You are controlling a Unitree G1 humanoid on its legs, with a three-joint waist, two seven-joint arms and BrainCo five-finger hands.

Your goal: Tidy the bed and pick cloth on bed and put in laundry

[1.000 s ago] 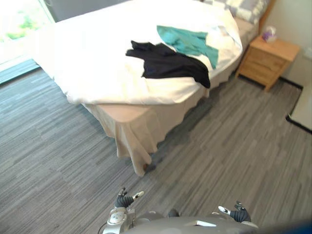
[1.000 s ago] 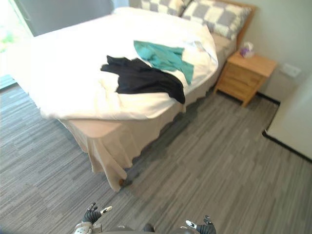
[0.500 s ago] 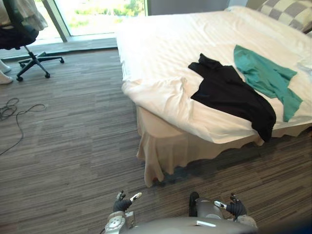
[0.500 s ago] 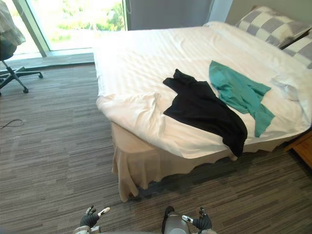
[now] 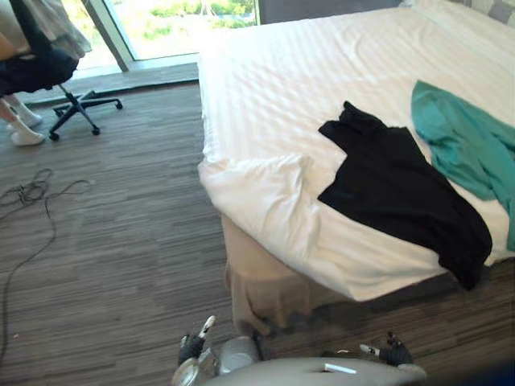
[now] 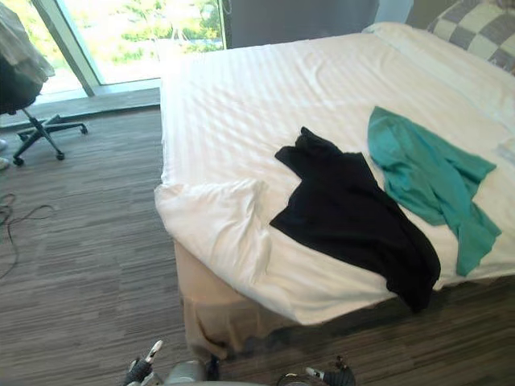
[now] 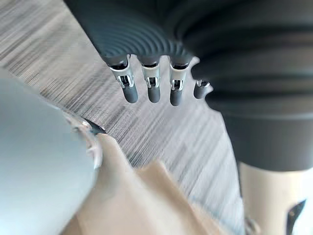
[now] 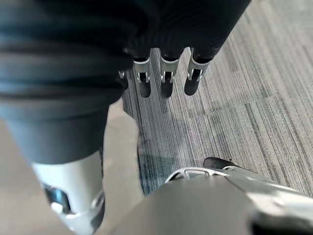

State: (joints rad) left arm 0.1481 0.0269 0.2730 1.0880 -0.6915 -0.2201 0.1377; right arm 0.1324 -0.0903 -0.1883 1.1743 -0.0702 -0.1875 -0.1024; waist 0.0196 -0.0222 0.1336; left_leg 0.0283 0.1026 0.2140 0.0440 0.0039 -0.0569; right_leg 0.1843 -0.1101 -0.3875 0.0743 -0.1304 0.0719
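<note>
Closer than half a second ago, the head camera is looking down on the near corner of the bed, so the whole scene is sitting shifted, while the cloths are lying as before. A black cloth is lying spread on the white cover, reaching to the bed's near edge, and a teal cloth is lying just beside it, farther up the bed. At the corner the cover is lying rumpled in a fold, with the beige skirt hanging below. The left hand is hanging low over the grey floor near the skirt, its fingers hanging straight and holding nothing. The right hand is hanging low too, its fingers also hanging relaxed and empty above the floor, well apart from both cloths. Off by the window a person's legs are showing beside a chair.
</note>
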